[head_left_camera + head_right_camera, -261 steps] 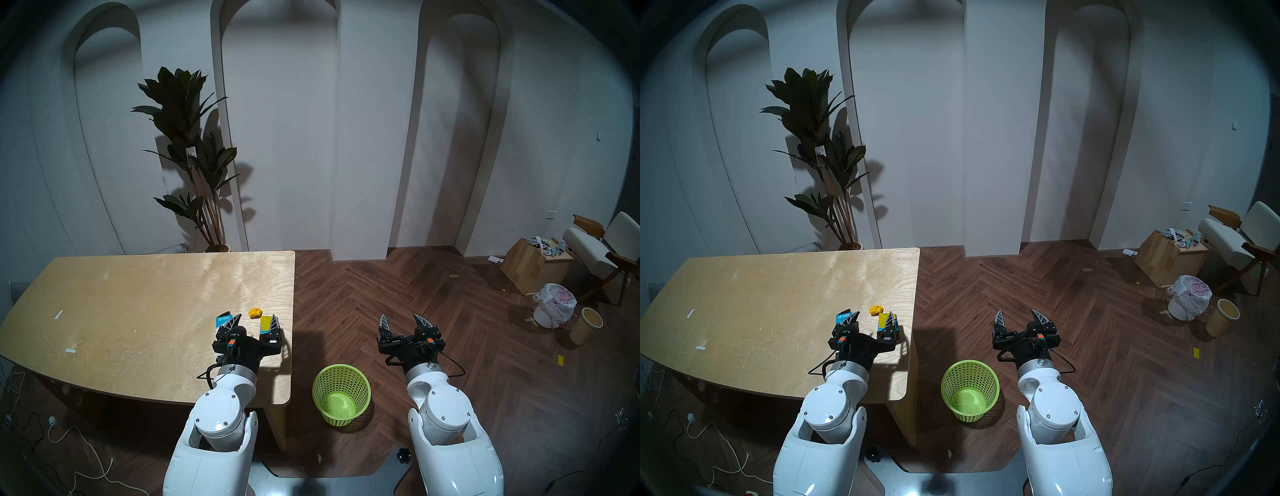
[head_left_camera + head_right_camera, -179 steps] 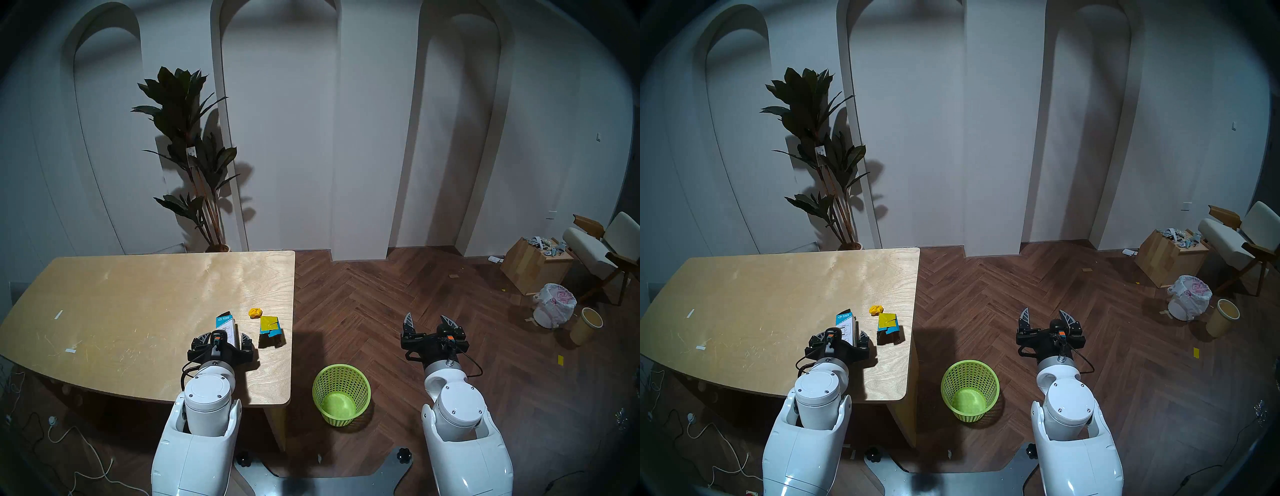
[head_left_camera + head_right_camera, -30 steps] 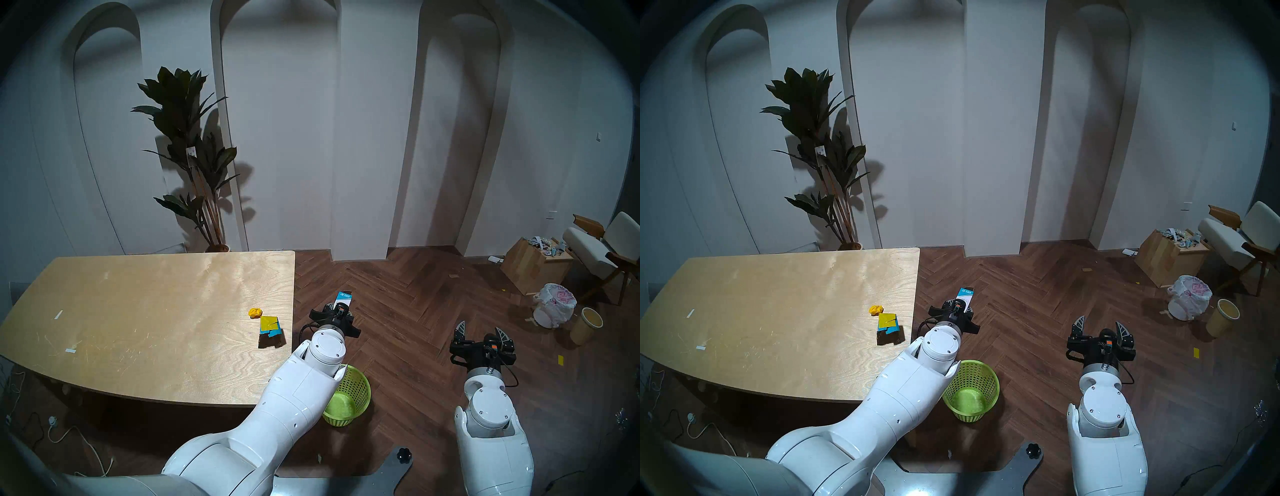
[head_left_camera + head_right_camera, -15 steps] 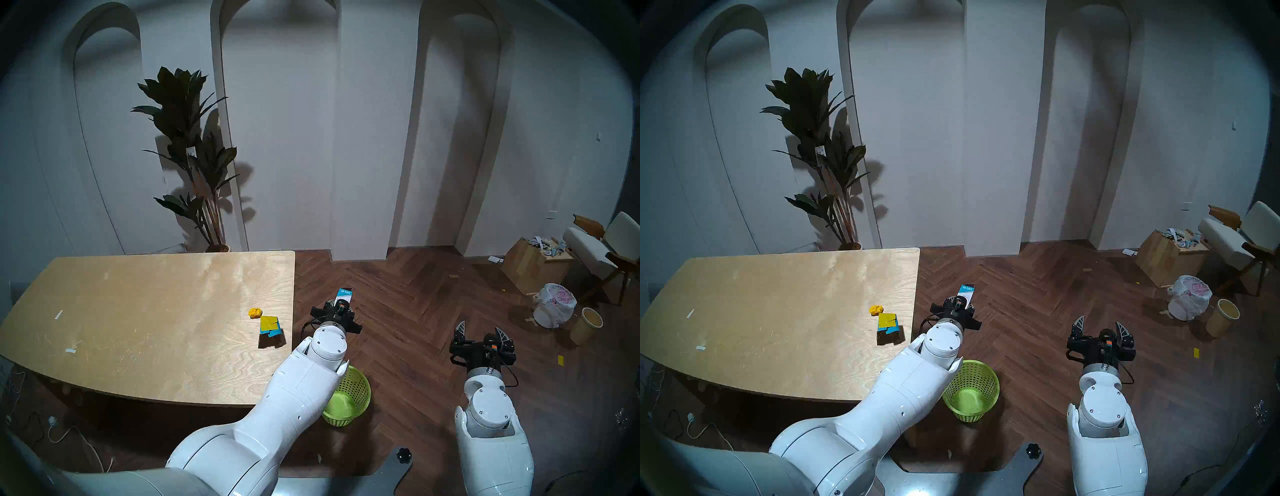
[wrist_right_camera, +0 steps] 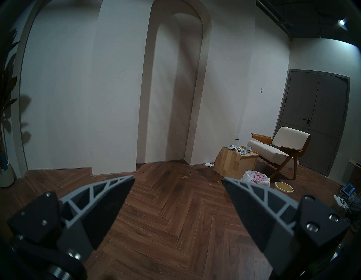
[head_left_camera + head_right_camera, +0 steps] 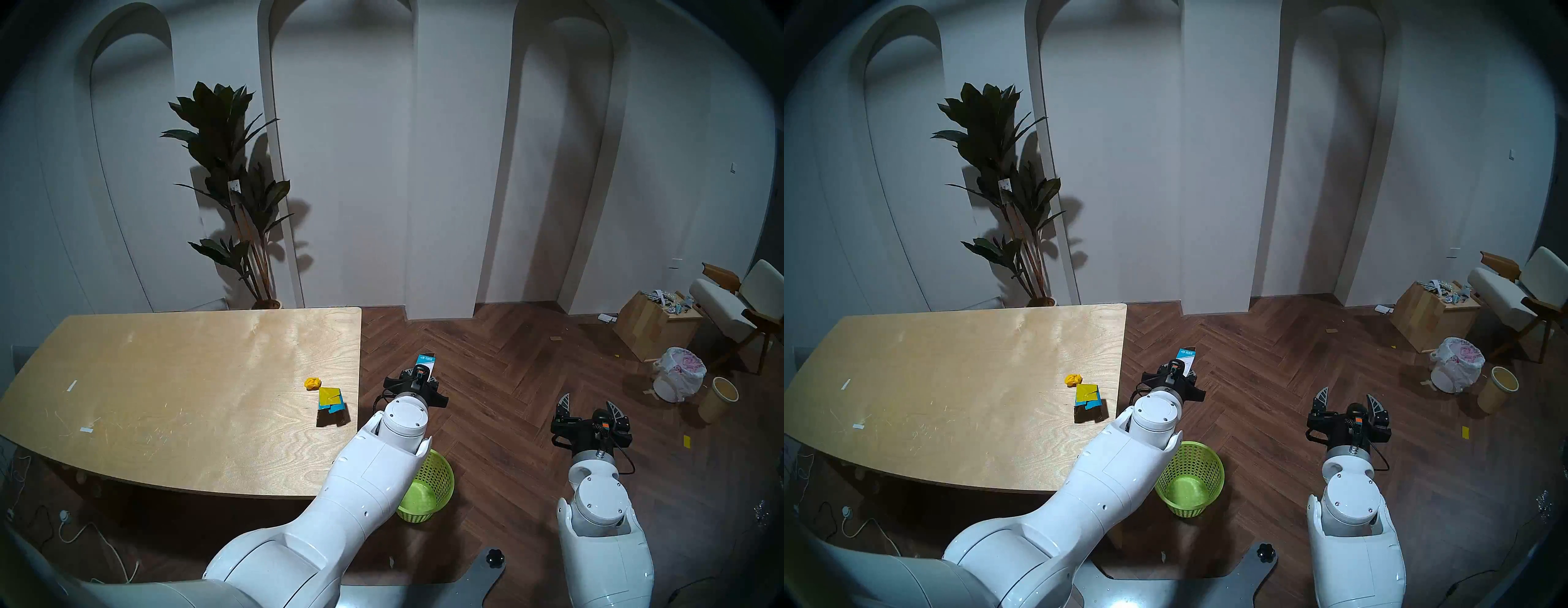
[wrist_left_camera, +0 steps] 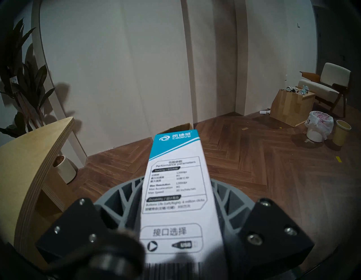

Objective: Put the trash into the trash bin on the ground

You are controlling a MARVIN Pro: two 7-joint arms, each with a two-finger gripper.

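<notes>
Head stereo left view: the carton [image 6: 425, 362] is pinched by the left gripper [image 6: 418, 375] at centre frame, long axis pointing up-frame, while the bin [image 6: 430, 488] lies below it, toward lower centre.

Potted plant [image 6: 237, 187] behind table [image 6: 169, 382]; armchair [image 6: 738, 297] beside wooden box [image 6: 649, 327].

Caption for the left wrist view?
Left pincer clamps a blue-and-white carton above the wooden floor.

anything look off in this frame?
One box on the table is crushed, sides torn open, beside a paper ball. Left gripper grips a carton above the floor, beyond the green bin.
</notes>
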